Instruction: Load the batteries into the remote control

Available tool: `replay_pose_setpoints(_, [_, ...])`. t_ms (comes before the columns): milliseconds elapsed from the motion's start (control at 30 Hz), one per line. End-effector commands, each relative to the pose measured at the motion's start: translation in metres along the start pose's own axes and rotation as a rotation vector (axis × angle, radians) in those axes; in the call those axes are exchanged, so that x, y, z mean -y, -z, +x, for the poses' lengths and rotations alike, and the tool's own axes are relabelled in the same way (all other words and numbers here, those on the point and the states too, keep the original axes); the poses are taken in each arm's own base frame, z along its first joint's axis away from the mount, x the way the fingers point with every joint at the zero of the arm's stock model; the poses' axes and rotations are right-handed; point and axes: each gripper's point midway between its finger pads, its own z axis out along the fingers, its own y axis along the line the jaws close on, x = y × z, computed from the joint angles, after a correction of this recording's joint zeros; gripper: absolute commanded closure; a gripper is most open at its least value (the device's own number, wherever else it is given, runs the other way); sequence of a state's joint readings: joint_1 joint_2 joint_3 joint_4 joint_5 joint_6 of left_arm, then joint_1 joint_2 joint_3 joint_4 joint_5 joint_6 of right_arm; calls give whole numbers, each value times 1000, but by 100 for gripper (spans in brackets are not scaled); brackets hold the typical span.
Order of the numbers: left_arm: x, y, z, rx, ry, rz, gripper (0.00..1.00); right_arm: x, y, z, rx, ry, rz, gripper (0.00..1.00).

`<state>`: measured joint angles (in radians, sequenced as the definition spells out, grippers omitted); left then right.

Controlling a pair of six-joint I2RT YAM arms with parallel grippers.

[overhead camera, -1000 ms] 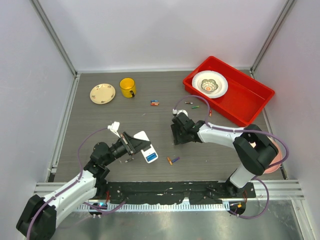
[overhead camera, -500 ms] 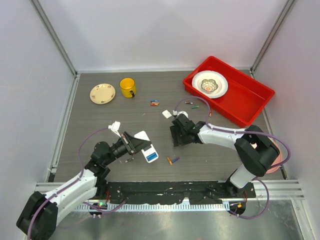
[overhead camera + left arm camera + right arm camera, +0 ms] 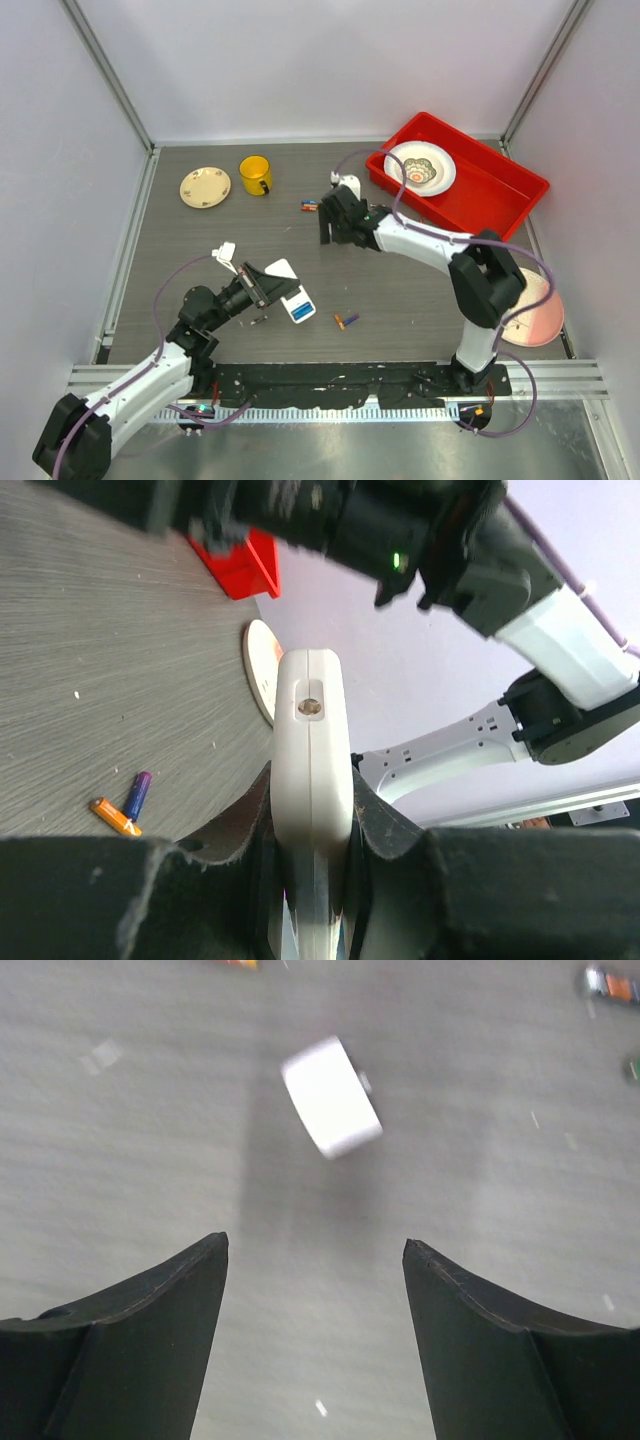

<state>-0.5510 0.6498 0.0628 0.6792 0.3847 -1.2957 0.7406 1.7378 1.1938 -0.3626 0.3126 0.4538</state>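
Right now the left pincer (image 3: 312,825) is closed tight on the remote control (image 3: 311,730), its jaws pressed against the two flat faces, so the wrist view looks straight along the thin white edge (a small round recess shows on the end face). From above, the left pincer (image 3: 270,290) holds the remote control (image 3: 297,302) at a slant over the left-centre of the bench (image 3: 200,240), with the blue-patched end towards the near edge. Whether that end touches the surface cannot be told.

Two of the batteries (image 3: 347,320), one orange and one purple, lie side by side on the bench just to the right of the blue end, apart from it. More batteries (image 3: 310,206) lie in a small cluster farther back, between the yellow mug (image 3: 255,175) and the red tray (image 3: 480,205).

The right pincer (image 3: 326,226) hangs just beside that far cluster, well apart from the remote. In its wrist view the right pincer (image 3: 315,1250) stands with its jaws wide apart and nothing between them. A small white piece (image 3: 332,1097) shows ahead of the jaws, blurred, touching neither.

A white bowl (image 3: 420,168) sits in the tray, a small plate (image 3: 205,187) lies left of the mug, and a pink plate (image 3: 535,318) lies at the right edge.
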Motion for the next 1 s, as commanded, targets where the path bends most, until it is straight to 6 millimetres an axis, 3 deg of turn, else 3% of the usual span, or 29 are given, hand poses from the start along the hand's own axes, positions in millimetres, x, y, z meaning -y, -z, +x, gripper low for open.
replay_pose_setpoints(0, [21, -3, -12, 37, -54, 55, 100, -22, -28, -66, 105, -122, 3, 23])
replay_pose_setpoints(67, [22, -3, -14, 45, -56, 55, 100, -17, -55, -59, 57, -132, 61, 22])
replay_pose_setpoints(100, [22, -3, -14, 47, -58, 56, 100, -21, -57, -77, 90, -152, 62, 22])
replay_pose_setpoints(167, [23, -2, -15, 55, -60, 56, 100, -14, -75, -75, 78, -151, 102, 23])
replay_pose_setpoints(200, [24, -2, -15, 56, -64, 57, 100, -14, -77, -86, 95, -164, 99, 24])
replay_pose_setpoints(467, [21, -2, -15, 53, -81, 51, 100, 9, -99, -106, 127, -205, 105, 48])
replay_pose_setpoints(700, [15, -4, -15, 50, -81, 35, 100, 16, -111, -95, 90, -163, 118, 76])
replay_pose_setpoints(967, [12, -6, -13, 40, -76, 28, 100, 7, -121, -72, 21, -99, 65, 89])
